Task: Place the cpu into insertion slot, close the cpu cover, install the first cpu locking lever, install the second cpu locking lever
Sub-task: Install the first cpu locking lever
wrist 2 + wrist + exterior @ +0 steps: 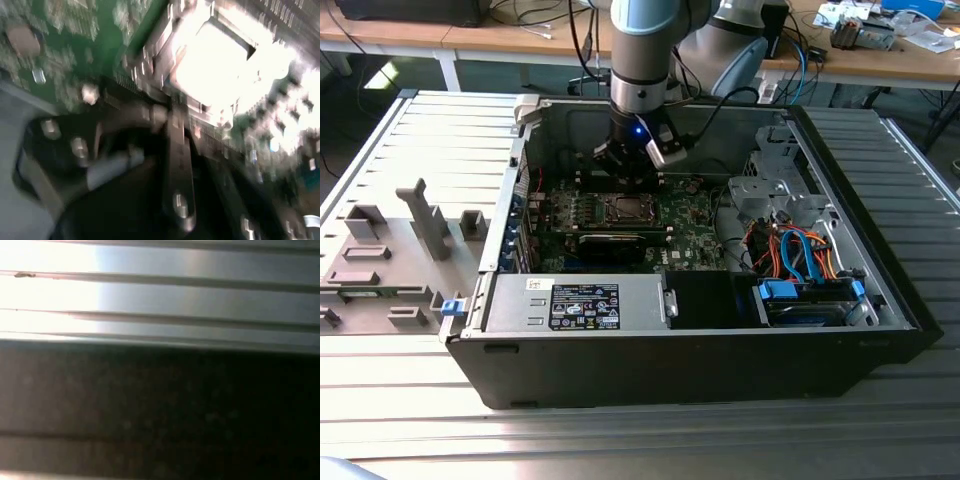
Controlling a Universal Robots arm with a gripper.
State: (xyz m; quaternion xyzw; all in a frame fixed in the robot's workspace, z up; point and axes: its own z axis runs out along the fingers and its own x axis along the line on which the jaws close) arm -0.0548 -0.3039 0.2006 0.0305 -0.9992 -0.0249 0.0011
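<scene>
In the exterior view an open computer case [690,345] lies on its side with the green motherboard [685,215] facing up. The insertion slot [623,208] is a square socket in a metal frame at the board's middle. My gripper [626,163] hangs from the arm just behind that socket, low over the board. In the second wrist view a bright square, seemingly the cpu [220,65], lies inside a metal frame that looks like the cpu cover [165,37]. Glare washes out its detail. The dark gripper [167,112] reaches to the frame's edge. I cannot make out the locking levers.
A power supply box [585,305] fills the case's near side. Blue and orange cables [800,255] and a drive cage [775,190] sit toward the exterior view's right. A grey fixture plate [390,260] lies outside the case on the left. The first wrist view has ribbed metal [200,295].
</scene>
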